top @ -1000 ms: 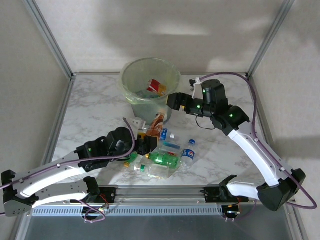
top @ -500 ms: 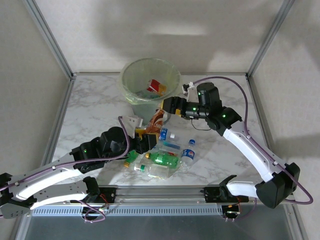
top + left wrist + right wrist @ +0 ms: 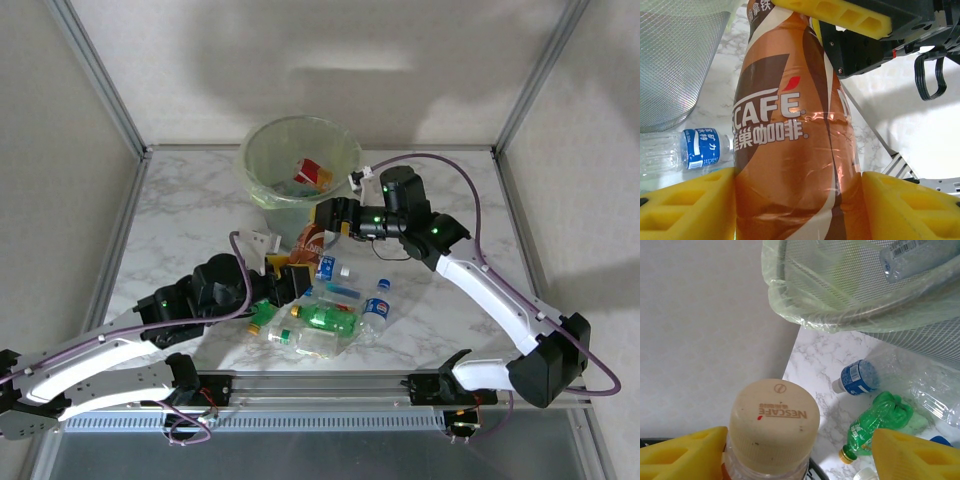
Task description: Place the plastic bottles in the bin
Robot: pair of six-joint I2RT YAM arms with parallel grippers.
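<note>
I'm looking at the marble bench (image 3: 180,210), with the bin (image 3: 250,185) at the middle of its far edge. There is already a red-and-yellow item (image 3: 310,172) inside (a clear bottle lies beside it). The heap of plastic bottles (image 3: 325,320) lies near the front edge, between my arms. Just in front of the bin, the brown coffee bottle (image 3: 312,245) is held tilted, cap end toward the bin. My left gripper (image 3: 290,282) is clamped on its body. My right gripper (image 3: 335,215) straddles the cap, pads spread, with a gap on one side.

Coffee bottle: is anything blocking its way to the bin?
Nothing visible does. The left claw holds the coffee bottle right beside the bin, and the right claw sits open around its cap.
</note>
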